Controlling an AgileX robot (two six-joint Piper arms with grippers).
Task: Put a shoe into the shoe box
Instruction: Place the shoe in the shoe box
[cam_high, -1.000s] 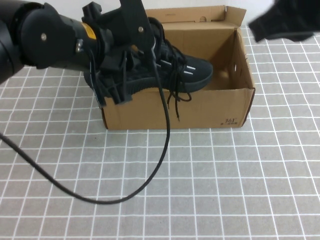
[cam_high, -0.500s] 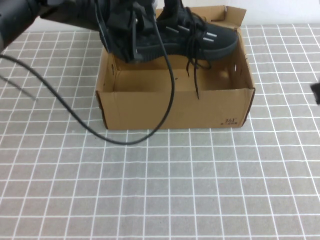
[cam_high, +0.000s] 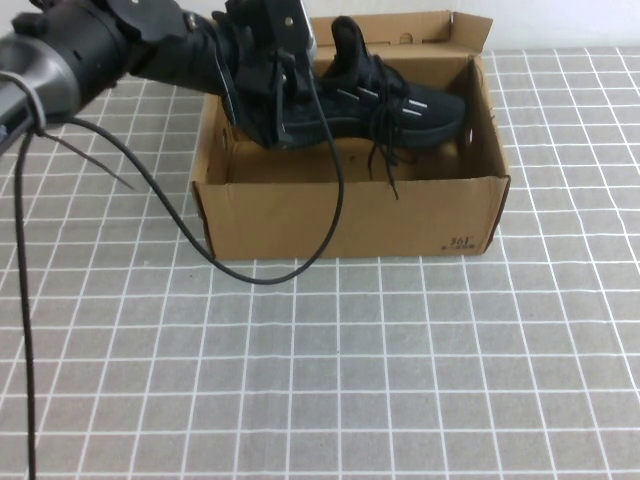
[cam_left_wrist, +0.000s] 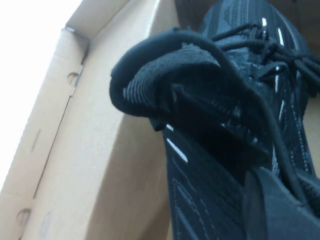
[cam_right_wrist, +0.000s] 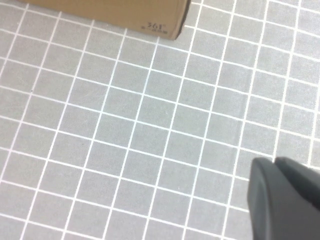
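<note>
The black knit shoe (cam_high: 400, 100) hangs inside the open top of the brown cardboard shoe box (cam_high: 350, 215), toe toward the right wall, laces dangling over the front wall. My left gripper (cam_high: 272, 90) is shut on the shoe's heel end at the box's left side. In the left wrist view the shoe's heel collar (cam_left_wrist: 165, 80) fills the frame beside the box's inner wall (cam_left_wrist: 95, 150), with one finger (cam_left_wrist: 280, 210) against the knit. My right gripper (cam_right_wrist: 276, 167) is shut and empty above the grid mat, away from the box corner (cam_right_wrist: 160, 22); it is out of the high view.
My left arm's black cable (cam_high: 250, 275) loops down over the box's front wall onto the grey grid mat (cam_high: 400, 380). The box's back flap (cam_high: 400, 25) stands up at the far side.
My left gripper has carried the shoe from the box's front left, up over it, and now lower into the box. The right arm has left the high view.
</note>
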